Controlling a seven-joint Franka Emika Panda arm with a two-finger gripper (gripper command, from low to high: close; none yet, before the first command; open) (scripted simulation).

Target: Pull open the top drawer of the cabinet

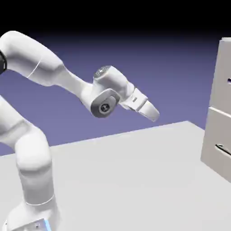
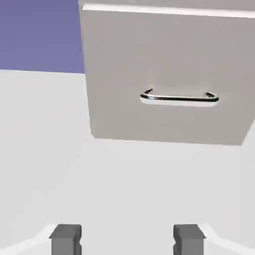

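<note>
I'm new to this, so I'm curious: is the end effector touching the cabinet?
Apart. The exterior view shows it plainly: backdrop and bare tabletop lie between the end effector and the cabinet.

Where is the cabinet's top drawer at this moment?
In the exterior view, the top drawer is at the right edge, directly above the lower drawer.

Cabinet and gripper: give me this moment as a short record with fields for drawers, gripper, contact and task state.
top drawer: closed, upper front of the cabinet
lower drawer: closed, curved metal handle
gripper: open, nothing between the fingertips
contact: none, gripper well away from the cabinet
task state: top drawer not yet pulled open
</note>
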